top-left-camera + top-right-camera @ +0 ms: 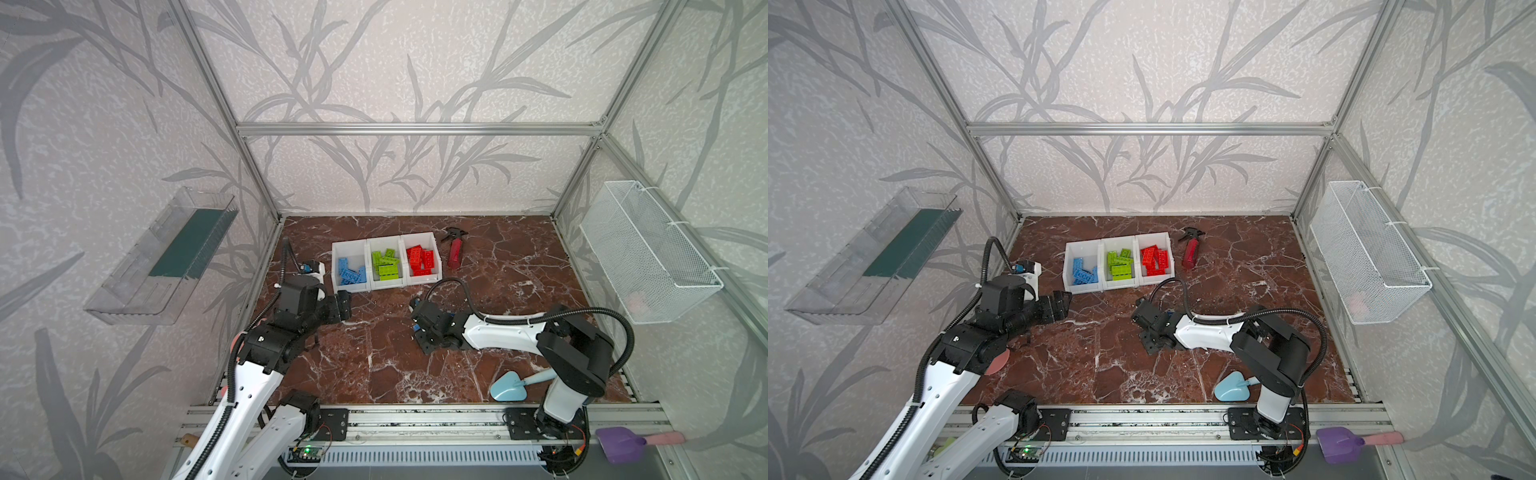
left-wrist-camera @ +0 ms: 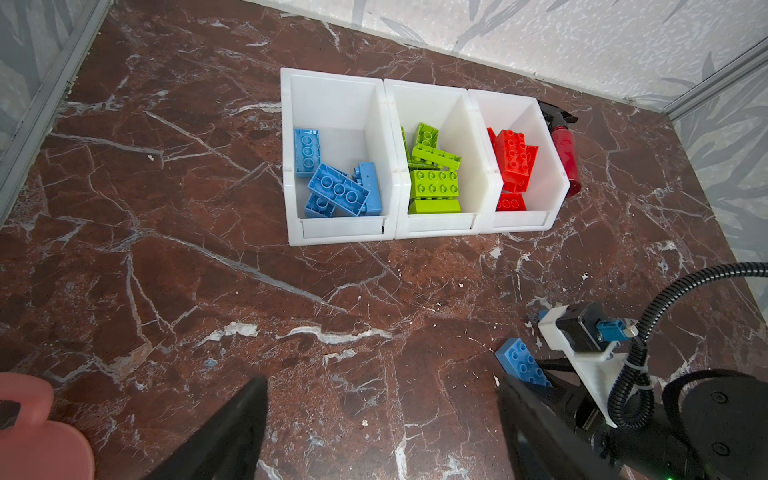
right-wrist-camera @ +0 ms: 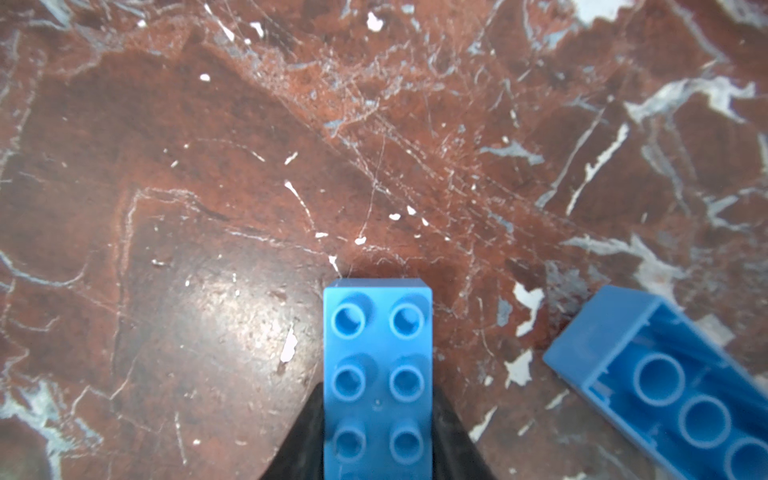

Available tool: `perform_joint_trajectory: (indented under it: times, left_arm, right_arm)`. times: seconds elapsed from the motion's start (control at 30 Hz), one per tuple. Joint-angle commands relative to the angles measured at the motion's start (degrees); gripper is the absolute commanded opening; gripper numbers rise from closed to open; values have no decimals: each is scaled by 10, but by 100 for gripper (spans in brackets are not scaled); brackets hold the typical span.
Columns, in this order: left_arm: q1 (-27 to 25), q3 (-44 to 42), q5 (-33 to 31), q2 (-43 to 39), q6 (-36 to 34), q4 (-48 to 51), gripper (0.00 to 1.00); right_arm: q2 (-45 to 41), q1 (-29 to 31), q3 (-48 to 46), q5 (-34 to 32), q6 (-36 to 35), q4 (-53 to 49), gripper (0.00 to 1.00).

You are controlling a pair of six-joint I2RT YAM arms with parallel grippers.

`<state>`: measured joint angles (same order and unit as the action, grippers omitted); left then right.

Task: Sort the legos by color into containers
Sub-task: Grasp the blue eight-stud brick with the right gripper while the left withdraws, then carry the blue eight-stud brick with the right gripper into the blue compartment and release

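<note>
1. The blue lego (image 3: 377, 365) clamped in the right gripper (image 3: 377, 394) runs off the picture's edge at its gripper end.
2. Beside that gripper, an upturned blue lego (image 3: 665, 386) is blurred and cut off.
3. In both top views, the gripper's body hides most of both.

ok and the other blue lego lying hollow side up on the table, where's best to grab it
Probably across the two long side walls of the upturned blue lego, mid-length, coming straight down from above. It lies hollow side up on the marble table, so those parallel walls are free.

White bins (image 2: 340, 232) hold blue bricks (image 2: 338, 191), lime bricks (image 2: 434, 187), red bricks (image 2: 515, 160); table (image 2: 166, 249) red-brown marble, white-veined; walls (image 1: 374, 62) grey leaf-print; basket (image 1: 648, 249) contents (image 1: 636, 303) seemingly pink.
</note>
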<state>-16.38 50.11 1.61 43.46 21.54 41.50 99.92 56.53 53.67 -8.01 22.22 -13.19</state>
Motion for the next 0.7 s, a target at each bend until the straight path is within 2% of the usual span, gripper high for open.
perform_joint_trajectory:
  times: [0.0,0.17,0.4,0.57,0.67]
  left_arm:
    - [1,-1,-6,-8,-11,1,86]
    - [2,-1,-25,-22,-2,3,86]
    - [1,-17,-97,-89,11,-9,87]
    - [1,-18,-139,-114,21,-5,90]
    - [1,-16,-174,-133,28,-1,96]
  right_arm:
    - [-15,5,8,-10,-5,-26,31]
    - [-47,5,26,24,-23,-16,30]
    - [-70,3,92,73,-58,-19,28]
    - [-44,-5,182,111,-84,-32,27]
    - [-2,-11,247,134,-98,-42,27]
